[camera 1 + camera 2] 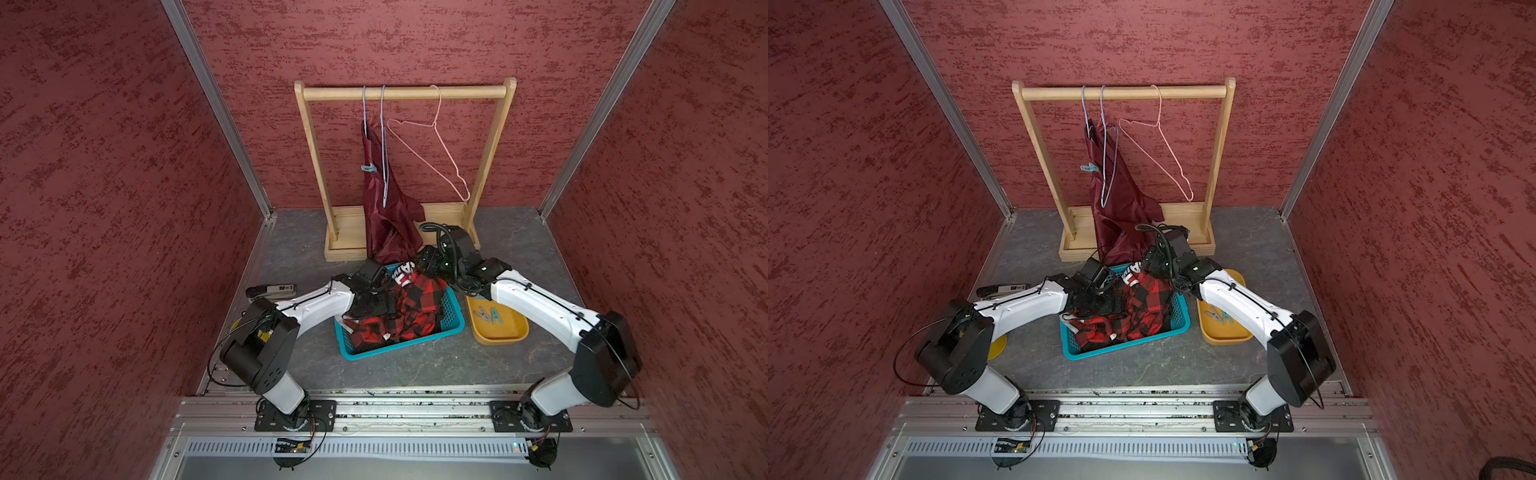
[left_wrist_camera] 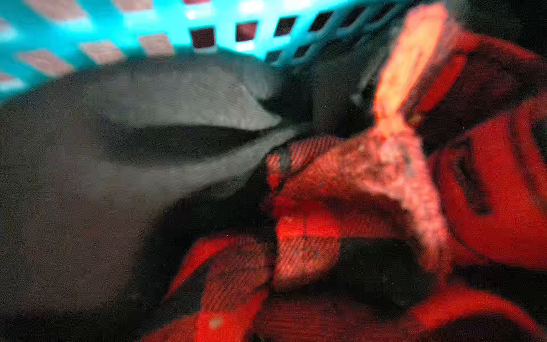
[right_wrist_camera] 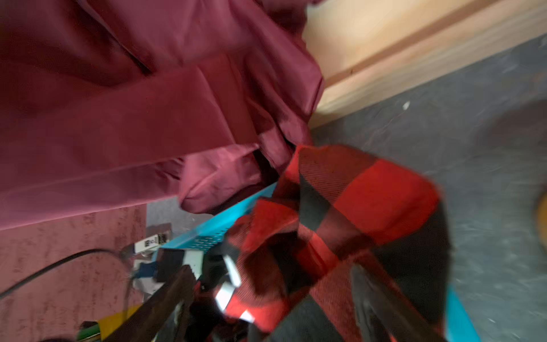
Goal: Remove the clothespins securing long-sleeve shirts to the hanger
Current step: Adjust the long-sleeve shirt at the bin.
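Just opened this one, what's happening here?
Both arms are down at the teal basket, where the plaid shirt and black shirt lie: left gripper over the black shirt, right gripper at the far rim by the plaid. The maroon shirt hangs on a blue hanger with one teal clothespin on it. Other clothespins lie in the yellow tray.

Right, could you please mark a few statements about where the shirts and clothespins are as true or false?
1. The maroon shirt hangs from the wooden rack. True.
2. The pink hanger carries the plaid shirt. False: the hanger is bare, and the plaid shirt lies in the teal basket.
3. A clothespin is clipped on the maroon shirt. True.
4. The yellow tray is empty. False: clothespins lie in it.
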You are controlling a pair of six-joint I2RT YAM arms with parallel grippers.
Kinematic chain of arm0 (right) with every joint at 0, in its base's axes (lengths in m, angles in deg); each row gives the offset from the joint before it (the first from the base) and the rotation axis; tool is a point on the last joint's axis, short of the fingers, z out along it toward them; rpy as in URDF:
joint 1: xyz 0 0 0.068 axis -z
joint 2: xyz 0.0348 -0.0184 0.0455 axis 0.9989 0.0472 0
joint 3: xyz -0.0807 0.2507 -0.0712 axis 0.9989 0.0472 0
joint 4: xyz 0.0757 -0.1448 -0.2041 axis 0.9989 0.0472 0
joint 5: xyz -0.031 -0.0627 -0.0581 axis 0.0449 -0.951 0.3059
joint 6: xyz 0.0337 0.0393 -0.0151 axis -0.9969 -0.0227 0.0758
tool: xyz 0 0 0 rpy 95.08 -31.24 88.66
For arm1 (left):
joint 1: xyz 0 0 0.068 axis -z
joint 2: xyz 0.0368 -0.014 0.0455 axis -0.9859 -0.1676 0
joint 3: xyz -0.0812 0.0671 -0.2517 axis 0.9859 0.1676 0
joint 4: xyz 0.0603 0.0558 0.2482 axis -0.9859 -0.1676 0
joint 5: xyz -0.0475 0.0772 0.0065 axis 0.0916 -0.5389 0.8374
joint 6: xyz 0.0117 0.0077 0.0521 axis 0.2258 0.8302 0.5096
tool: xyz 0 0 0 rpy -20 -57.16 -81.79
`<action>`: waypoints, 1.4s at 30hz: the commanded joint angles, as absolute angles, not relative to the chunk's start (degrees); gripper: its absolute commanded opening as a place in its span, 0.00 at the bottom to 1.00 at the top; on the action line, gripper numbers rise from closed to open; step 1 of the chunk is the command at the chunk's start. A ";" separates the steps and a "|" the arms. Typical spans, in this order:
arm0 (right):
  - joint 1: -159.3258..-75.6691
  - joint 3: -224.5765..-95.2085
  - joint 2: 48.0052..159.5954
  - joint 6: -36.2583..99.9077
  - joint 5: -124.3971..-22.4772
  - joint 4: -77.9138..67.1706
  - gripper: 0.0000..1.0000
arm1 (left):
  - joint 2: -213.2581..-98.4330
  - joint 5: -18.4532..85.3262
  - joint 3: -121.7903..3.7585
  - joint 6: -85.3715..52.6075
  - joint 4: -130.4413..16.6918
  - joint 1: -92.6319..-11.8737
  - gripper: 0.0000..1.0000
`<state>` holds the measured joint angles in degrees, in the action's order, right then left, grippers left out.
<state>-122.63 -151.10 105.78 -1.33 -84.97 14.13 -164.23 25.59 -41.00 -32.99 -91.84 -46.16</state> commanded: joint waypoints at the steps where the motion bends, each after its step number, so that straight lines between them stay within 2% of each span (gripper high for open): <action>1: -123.48 -150.49 107.45 -2.27 -81.46 6.99 0.83 | -166.02 23.14 -40.04 -31.81 -90.70 -45.72 1.00; 4: -123.85 -148.40 110.45 -3.66 -78.45 3.83 0.80 | -165.87 23.14 -40.03 -31.60 -90.92 -45.81 1.00; 7: -124.56 -145.70 112.81 -5.56 -76.41 0.73 0.72 | -165.43 22.80 -40.22 -31.46 -91.16 -45.81 1.00; 15: -125.88 -137.06 117.70 -12.89 -74.59 -5.54 0.69 | -165.09 22.70 -39.81 -31.94 -91.55 -46.03 1.00; 24: -126.36 -131.00 119.77 -21.38 -72.39 -12.23 0.73 | -166.85 24.23 -40.91 -31.18 -91.17 -48.95 1.00; 34: -127.02 -122.83 108.77 -25.72 -78.48 -10.68 0.74 | -166.80 25.49 -41.50 -29.29 -91.49 -50.14 1.00; 38: -127.02 -128.93 110.28 -20.14 -79.24 -6.86 0.78 | -164.16 26.34 -42.84 -27.85 -93.52 -50.26 1.00; 42: -127.02 -135.38 109.15 -16.36 -81.60 -2.73 0.83 | -156.90 29.37 -44.78 -25.69 -96.73 -50.47 1.00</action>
<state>-126.47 -132.37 109.39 -18.93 -79.52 -10.90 -161.80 28.72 -42.03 -28.16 -94.70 -49.72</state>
